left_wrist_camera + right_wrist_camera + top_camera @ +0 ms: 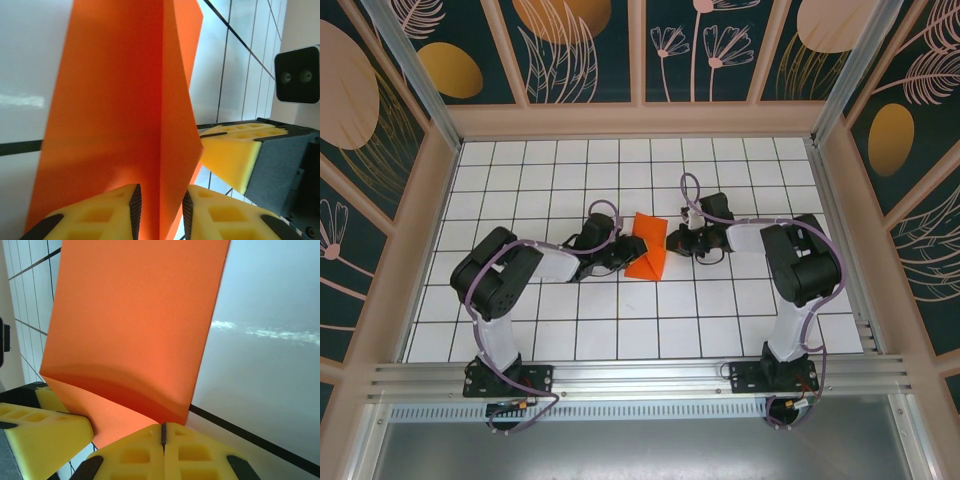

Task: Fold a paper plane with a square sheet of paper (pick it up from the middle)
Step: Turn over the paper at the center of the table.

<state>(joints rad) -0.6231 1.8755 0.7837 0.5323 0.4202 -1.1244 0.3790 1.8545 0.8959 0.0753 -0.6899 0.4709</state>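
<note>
The square sheet of paper (646,258) is bright orange and lies partly folded on the white grid table, between my two grippers. In the left wrist view the paper (115,100) has a flap standing up along a crease. My left gripper (161,212) is open, its pads a little apart on either side of that raised flap. My left gripper (623,250) is at the sheet's left edge. My right gripper (672,243) is at its right edge. In the right wrist view the paper (135,315) curls up just ahead of my right gripper (162,430), which is shut with the paper's edge between its pads.
The right arm's yellow fingers (227,155) and its wrist camera (297,75) sit close beside the paper's corner. Patterned wall panels in a wooden frame (640,118) enclose the table. An aluminium rail (640,378) runs along the near edge by the arm bases.
</note>
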